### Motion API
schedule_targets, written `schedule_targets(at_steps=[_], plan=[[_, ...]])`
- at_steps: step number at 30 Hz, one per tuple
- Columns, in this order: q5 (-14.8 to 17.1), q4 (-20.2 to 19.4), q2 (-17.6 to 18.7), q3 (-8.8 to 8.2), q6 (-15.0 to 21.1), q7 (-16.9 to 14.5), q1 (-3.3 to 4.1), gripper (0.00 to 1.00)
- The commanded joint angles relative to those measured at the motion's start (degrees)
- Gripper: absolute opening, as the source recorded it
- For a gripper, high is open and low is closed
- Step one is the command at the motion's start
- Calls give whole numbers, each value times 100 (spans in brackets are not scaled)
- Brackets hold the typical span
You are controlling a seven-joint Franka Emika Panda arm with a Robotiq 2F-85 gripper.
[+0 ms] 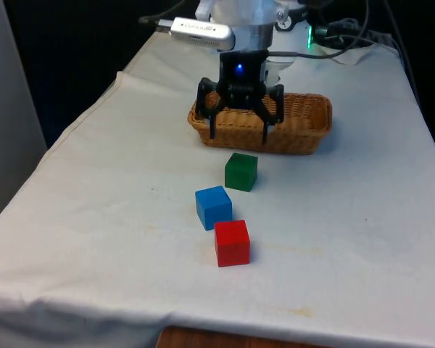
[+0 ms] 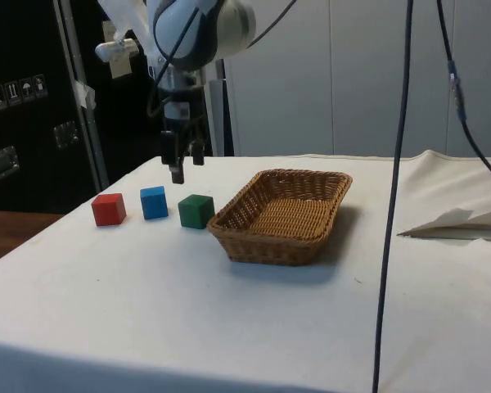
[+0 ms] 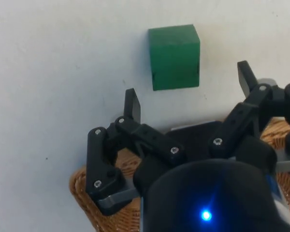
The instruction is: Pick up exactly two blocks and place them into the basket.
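Above the green block point(image 1: 241, 172) the gripper point(image 1: 239, 130) was held, fingers apart (empty), evidently poised for descent; the basket point(image 1: 304, 119) was set just behind

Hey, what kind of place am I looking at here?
Probably a robotics lab test bench: a cloth-covered table with only coloured blocks, such as the green block, and a wicker basket, the arm's open tool above, dark cabinets behind.

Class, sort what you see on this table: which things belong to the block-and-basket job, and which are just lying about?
Job:
green block
blue block
red block
basket
end effector, open

Lying about:
folded white cloth
hanging cables
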Motion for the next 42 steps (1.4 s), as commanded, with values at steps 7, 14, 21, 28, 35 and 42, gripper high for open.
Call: schedule_targets(at_steps=[7,14,21,28,35,42], plan=[[120,126,241,46,52,-63,-74,100],[189,138,401,69,120,-69,-86,100],[229,149,539,17,149,-17,-34,100],[481,258,751,29,155,-74,-34,100],[865,430,1003,97,201,-252,-80,100],[900,464,1049,80,201,-258,-63,45]])
